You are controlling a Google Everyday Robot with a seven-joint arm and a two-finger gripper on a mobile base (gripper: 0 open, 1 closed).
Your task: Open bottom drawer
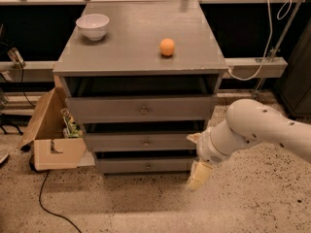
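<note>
The grey cabinet has three drawers, each with a small round knob. The bottom drawer is the lowest and shortest-fronted one, with its knob at the middle and a dark gap above its front. My gripper is cream-coloured and hangs low, just right of the bottom drawer's right end, near the floor. It holds nothing that I can see. My white arm comes in from the right.
The mid drawer and top drawer sit above. A white bowl and an orange ball rest on the cabinet top. An open cardboard box stands at the left. A black cable lies on the floor.
</note>
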